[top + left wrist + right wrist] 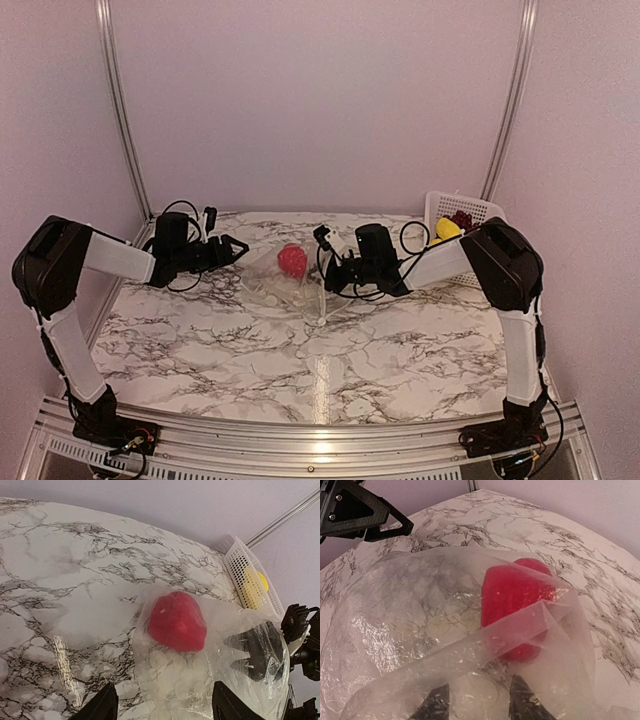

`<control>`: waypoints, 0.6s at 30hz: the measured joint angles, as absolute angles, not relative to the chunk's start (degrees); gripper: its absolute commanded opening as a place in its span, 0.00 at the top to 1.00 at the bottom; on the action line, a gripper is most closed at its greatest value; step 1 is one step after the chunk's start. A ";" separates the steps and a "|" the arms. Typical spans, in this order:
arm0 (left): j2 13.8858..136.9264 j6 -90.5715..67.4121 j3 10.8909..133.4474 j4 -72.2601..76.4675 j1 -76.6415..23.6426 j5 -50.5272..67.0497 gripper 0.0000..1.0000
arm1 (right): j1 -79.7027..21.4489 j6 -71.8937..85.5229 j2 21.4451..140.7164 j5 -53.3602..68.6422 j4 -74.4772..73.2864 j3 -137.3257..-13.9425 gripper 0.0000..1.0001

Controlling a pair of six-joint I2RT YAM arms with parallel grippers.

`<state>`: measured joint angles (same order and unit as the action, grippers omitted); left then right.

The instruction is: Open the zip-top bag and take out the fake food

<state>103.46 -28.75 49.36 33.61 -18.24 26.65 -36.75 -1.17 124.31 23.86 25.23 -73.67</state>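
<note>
The clear zip-top bag (283, 283) lies crumpled on the marble table (200, 340) between my two grippers. Inside it are a red piece of fake food (292, 260) and a cream-white lumpy piece (175, 675). My left gripper (238, 247) is wide open at the bag's left end, its fingers (100, 706) above the table just short of the bag (210, 650), without touching it. My right gripper (328, 282) is at the bag's right end. Its fingers (524, 702) stand apart and show through the bag's film (420, 615), just short of the red piece (515, 605).
A white lattice basket (478, 209) stands at the back right, behind the right arm, with a yellow piece (448, 229) and purple grapes (462, 218) in it. It also shows in the left wrist view (235, 565). Pale walls and metal posts close in the table.
</note>
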 measured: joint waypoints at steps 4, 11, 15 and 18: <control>105.10 -27.57 57.04 31.14 -18.11 26.55 0.32 | -36.40 -1.43 124.31 24.16 24.80 -73.67 0.60; 113.08 -26.11 68.47 28.64 -19.51 26.52 0.33 | -35.86 -1.58 125.56 25.41 24.64 -73.71 0.60; 119.13 -25.19 74.06 26.24 -21.06 26.50 0.33 | -35.73 -1.85 126.69 25.69 24.38 -74.28 0.60; 122.58 -24.21 77.34 23.83 -22.20 26.50 0.37 | -35.73 -1.96 127.11 26.22 24.38 -74.39 0.58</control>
